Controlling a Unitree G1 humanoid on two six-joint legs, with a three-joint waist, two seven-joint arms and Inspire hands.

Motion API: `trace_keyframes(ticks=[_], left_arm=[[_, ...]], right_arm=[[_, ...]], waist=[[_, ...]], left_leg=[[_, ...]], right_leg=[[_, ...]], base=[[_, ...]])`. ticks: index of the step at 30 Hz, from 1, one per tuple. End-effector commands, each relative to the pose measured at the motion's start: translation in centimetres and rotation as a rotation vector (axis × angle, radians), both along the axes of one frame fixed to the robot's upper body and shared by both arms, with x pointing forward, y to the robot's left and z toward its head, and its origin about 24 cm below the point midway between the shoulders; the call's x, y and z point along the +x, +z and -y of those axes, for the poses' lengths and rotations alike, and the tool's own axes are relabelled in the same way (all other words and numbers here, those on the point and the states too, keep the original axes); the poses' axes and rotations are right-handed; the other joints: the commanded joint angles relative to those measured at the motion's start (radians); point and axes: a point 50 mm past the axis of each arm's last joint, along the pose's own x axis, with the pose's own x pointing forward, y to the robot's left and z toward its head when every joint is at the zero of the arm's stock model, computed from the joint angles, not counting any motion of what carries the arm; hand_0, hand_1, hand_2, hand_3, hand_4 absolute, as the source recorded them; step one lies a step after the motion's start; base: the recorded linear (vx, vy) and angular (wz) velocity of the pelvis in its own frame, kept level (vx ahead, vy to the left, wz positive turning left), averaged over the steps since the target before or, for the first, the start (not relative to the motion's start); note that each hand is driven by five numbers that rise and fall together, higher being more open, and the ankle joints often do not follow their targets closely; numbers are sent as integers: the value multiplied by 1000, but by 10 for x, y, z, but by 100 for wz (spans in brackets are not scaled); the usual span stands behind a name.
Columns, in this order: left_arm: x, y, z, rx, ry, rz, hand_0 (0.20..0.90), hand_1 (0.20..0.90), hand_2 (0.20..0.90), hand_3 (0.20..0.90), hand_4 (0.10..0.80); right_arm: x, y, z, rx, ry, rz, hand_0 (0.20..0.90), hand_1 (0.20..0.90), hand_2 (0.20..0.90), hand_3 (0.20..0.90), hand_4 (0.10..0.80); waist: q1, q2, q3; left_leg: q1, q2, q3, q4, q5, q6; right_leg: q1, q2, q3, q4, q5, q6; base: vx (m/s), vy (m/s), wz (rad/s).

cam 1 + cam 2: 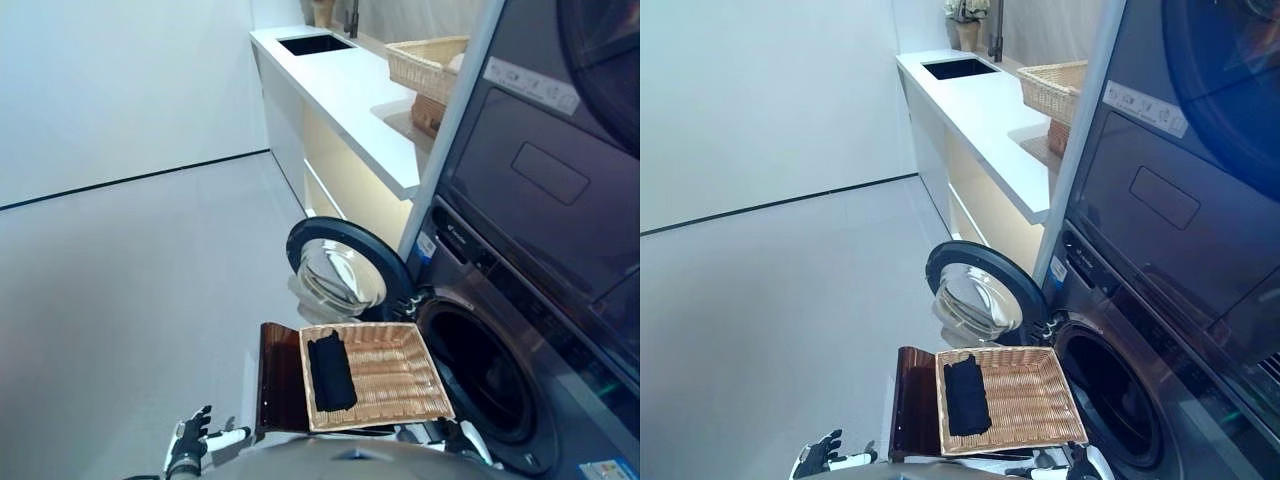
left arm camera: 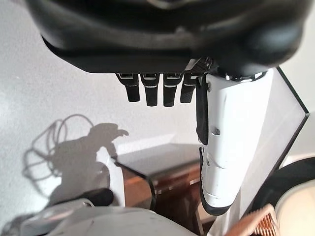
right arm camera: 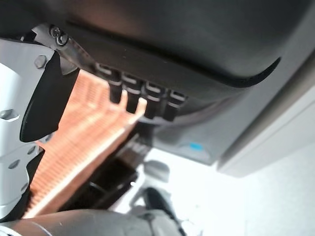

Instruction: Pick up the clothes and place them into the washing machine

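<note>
A shallow wicker basket (image 1: 395,375) rests on a low dark brown box (image 1: 279,375) in front of the washing machine (image 1: 520,330). A folded black garment (image 1: 331,373) lies in the basket's left part. The machine's round door (image 1: 340,268) stands open beyond the basket, and the dark drum opening (image 1: 480,375) is to the basket's right. My left hand (image 1: 192,446) is low, left of the box, open and empty; its fingers (image 2: 153,92) are straight. My right hand (image 1: 1082,462) is low by the basket's near right corner, open and empty, with the basket (image 3: 83,137) just past it.
A second appliance (image 1: 560,150) is stacked on the washing machine. A long white counter (image 1: 345,95) with a dark sink (image 1: 314,43) runs along the far side and carries another wicker basket (image 1: 428,62). Grey floor (image 1: 130,300) spreads to the left.
</note>
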Motion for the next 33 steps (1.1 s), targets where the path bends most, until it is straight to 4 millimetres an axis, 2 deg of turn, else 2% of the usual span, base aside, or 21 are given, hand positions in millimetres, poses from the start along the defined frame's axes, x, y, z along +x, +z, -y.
trace_keyframes(ticks=[1,2,3,5,7,9,16,19,22,23,24,25,27,30,32,33], left_arm=[[31,13,-21,63,-5,121,900,900,900,900,800],[34,14,-23,68,-9,133,900,900,900,900,800],[41,17,-24,72,-5,165,900,900,900,900,800],[44,18,-23,75,-13,181,900,900,900,900,800],[48,19,-22,71,-6,199,900,900,900,900,800],[52,19,-15,58,-8,218,900,900,900,900,800],[46,14,-2,28,-9,198,900,900,900,900,800],[52,15,-1,30,-13,206,900,900,900,900,800],[65,19,1,26,-25,243,900,900,900,900,800],[69,20,2,23,-28,258,900,900,900,900,800],[72,21,3,17,-28,272,900,900,900,900,800],[73,22,3,20,-20,277,900,900,900,900,800],[70,20,3,21,-5,261,900,900,900,900,800],[61,17,0,36,28,235,900,900,900,900,800],[54,15,-3,49,39,206,900,900,900,900,800],[51,13,-3,53,36,191,900,900,900,900,800]], right_arm=[[-27,3,22,-77,-16,-118,900,900,900,900,800],[-25,3,22,-73,-21,-108,900,900,900,900,800],[-21,3,21,-66,-34,-88,900,900,900,900,800],[-19,3,19,-63,-36,-82,900,900,900,900,800],[-18,3,19,-64,-36,-77,900,900,900,900,800],[-23,1,12,-45,-54,-84,900,900,900,900,800],[-17,-1,5,-37,-57,-62,900,900,900,900,800],[-12,0,4,-28,-69,-38,900,900,900,900,800],[-6,0,4,-29,-67,-19,900,900,900,900,800],[-3,1,4,-29,-58,-8,900,900,900,900,800],[1,1,5,-31,-45,3,900,900,900,900,800],[9,2,3,-28,-27,24,900,900,900,900,800],[19,3,0,-26,-6,60,900,900,900,900,800],[42,7,-6,-20,17,137,900,900,900,900,800],[52,9,-9,-13,29,170,900,900,900,900,800],[56,10,-10,-9,28,188,900,900,900,900,800]], waist=[[-35,20,41],[-45,18,43],[-53,6,38],[-66,-8,38],[-75,-12,41],[-85,-36,26],[-65,-37,-25],[-67,-41,-37],[-77,-52,-35],[-80,-58,-27],[-75,-62,-11],[-64,-71,1],[-49,-83,12],[-22,-100,10],[-12,-92,-1],[-5,-80,-4]], left_leg=[[-8,-1,-44,13,-20,-30],[5,-3,-53,4,-19,-32],[22,-14,-59,-14,-19,-38],[44,-26,-74,-33,-24,-44],[58,-29,-87,-40,-27,-49],[71,-35,-95,-50,-41,-60],[69,-11,-72,-46,-49,-78],[60,2,-69,-10,-63,-91],[7,17,-59,154,-39,-120],[-40,19,-58,278,-22,-128],[-89,8,-69,401,12,-134],[-127,-14,-85,499,39,-132],[-183,-17,-88,567,59,-117],[-230,43,-74,426,44,-90],[-205,87,-84,223,49,-98],[-196,107,-88,125,88,-114]], right_leg=[[-121,125,44,226,119,-78],[-150,163,57,212,96,-89],[-176,186,38,114,94,-98],[-202,183,4,-5,132,-97],[-202,181,2,-58,156,-91],[-154,191,48,-160,182,-89],[-60,205,54,-238,182,-93],[-29,215,56,-254,167,-102],[7,231,63,-260,147,-126],[16,235,66,-257,142,-140],[28,239,73,-252,139,-154],[38,241,83,-248,137,-166],[55,242,95,-243,131,-178],[60,243,130,-225,118,-167],[67,259,147,-224,100,-154],[83,270,154,-232,88,-149]], base=[[55,49,17],[122,13,5],[145,-5,-4],[155,-44,22],[108,-45,58],[116,-86,56],[121,-86,5],[75,-99,2],[29,-117,8],[-22,-113,28],[-38,-109,48],[-22,-85,56],[15,-40,13],[81,20,-39],[123,54,-41],[128,77,-25]])
